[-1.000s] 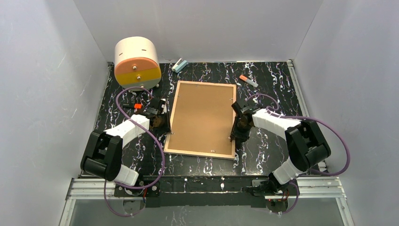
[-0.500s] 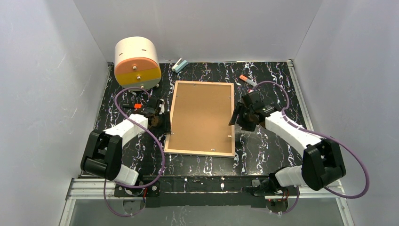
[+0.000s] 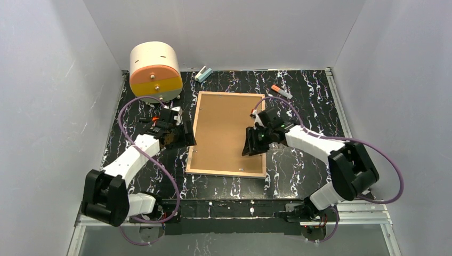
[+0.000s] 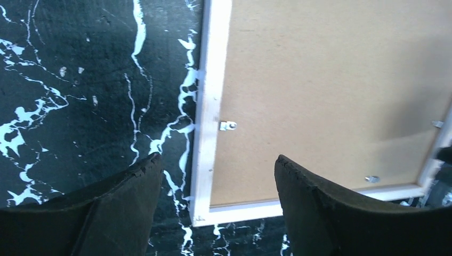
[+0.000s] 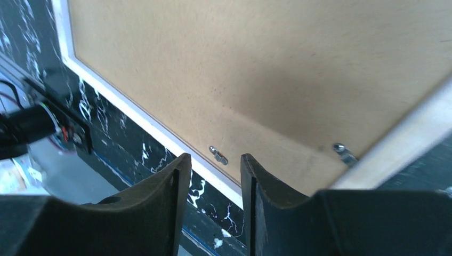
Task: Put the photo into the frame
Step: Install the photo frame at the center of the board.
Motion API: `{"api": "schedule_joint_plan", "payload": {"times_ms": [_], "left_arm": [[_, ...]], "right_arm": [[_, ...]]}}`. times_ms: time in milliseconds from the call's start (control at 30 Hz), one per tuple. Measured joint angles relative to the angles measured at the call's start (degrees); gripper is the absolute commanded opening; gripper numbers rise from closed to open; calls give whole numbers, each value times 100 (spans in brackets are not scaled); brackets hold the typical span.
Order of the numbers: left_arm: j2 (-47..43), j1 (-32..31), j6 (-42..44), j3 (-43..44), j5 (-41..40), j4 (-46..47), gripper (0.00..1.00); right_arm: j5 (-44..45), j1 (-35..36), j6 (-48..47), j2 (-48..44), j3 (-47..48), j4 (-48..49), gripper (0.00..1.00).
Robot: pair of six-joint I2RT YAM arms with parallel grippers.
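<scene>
Light-wood rectangular picture frame [image 3: 224, 133] back-up on black marbled tabletop [image 3: 306, 109]. Left claw [image 3: 184, 140] agape at its left rim. Right claw [image 3: 251, 148] narrowly parted, empty, above its right half.

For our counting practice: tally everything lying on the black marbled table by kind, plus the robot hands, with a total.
Light wood-rimmed rectangular picture frame, brown backing up: 1
Cream, orange and yellow round drum: 1
Orange-and-white marker: 1
Small pale-blue clip-like object: 1
Black-and-orange tool: 1
Black two-finger robot hands: 2 (left hand, right hand)
Total: 7
</scene>
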Motion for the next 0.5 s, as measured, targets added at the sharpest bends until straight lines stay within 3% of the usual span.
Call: {"api": "schedule_joint_plan", "payload": {"times_ms": [133, 200, 333, 500], "left_arm": [[-422, -92, -170, -83, 310, -17, 71], [-540, -313, -258, -151, 448, 2, 70], [-420, -1152, -468, -190, 533, 39, 66], [-129, -2210, -719, -223, 533, 125, 50]], "right_arm": [[-195, 323, -221, 415, 0, 0, 45], [-243, 409, -304, 531, 0, -15, 51], [-350, 420, -459, 640, 2, -11, 52], [-498, 420, -656, 846, 2, -11, 43]]}}
